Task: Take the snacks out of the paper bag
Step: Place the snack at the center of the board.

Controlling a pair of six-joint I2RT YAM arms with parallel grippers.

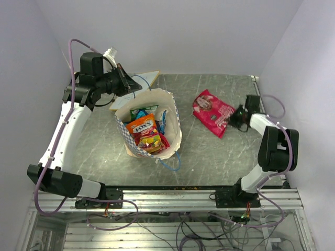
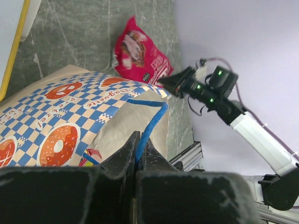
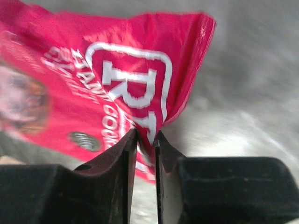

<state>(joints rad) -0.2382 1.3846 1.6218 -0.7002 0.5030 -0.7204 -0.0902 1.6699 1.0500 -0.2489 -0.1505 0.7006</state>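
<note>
The paper bag (image 1: 174,112) stands open mid-table, cream with a blue-checked band (image 2: 70,116). Inside it lie snacks: an orange packet (image 1: 144,130) on top, with red, blue and green packets around it. My left gripper (image 1: 127,83) is behind the bag's far rim, shut (image 2: 138,140) on its blue string handle (image 2: 154,116). A bigger red snack bag (image 1: 212,112) (image 2: 140,56) lies on the table right of the paper bag. My right gripper (image 1: 233,119) (image 3: 145,135) sits low at its right corner. Its jaws are narrowly apart and pinch the red bag's (image 3: 93,84) edge.
A flat white board with a wooden edge (image 1: 149,78) (image 2: 14,42) lies behind the paper bag. A second blue handle loop (image 1: 170,163) hangs at the bag's near side. An aluminium rail (image 1: 183,198) runs along the near edge. White walls close the left, back and right.
</note>
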